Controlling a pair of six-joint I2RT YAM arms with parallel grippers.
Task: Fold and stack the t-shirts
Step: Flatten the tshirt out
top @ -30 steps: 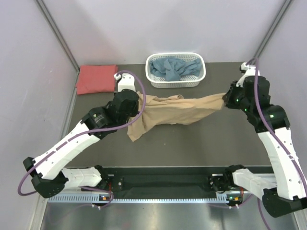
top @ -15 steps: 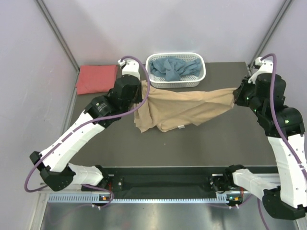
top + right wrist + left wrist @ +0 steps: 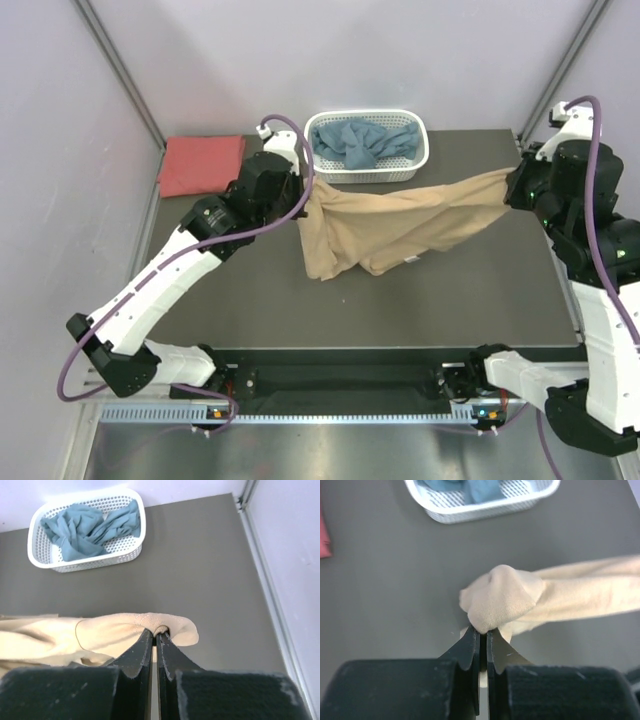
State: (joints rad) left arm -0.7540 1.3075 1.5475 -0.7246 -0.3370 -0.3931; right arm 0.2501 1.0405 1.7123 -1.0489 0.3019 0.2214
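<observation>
The tan t-shirt (image 3: 400,225) hangs stretched between both grippers above the dark table, sagging in the middle. My left gripper (image 3: 305,190) is shut on its left end; the pinched tan cloth (image 3: 502,600) bunches over the tips of the left gripper (image 3: 482,632). My right gripper (image 3: 512,185) is shut on the right end, where the tan cloth (image 3: 130,630) folds over the tips of the right gripper (image 3: 154,632). A coral-red t-shirt (image 3: 200,163) lies folded at the back left. A dusty blue t-shirt (image 3: 362,142) is crumpled in the basket.
A white lattice basket (image 3: 366,172) stands at the back centre of the table (image 3: 450,300), just behind the hanging shirt; the basket (image 3: 95,562) also shows in the right wrist view. Purple walls close in on the left, the right and the back.
Both grippers have risen and moved back and rightward, lifting the tan t-shirt off the table and stretching it wider between them. The grips have held.
</observation>
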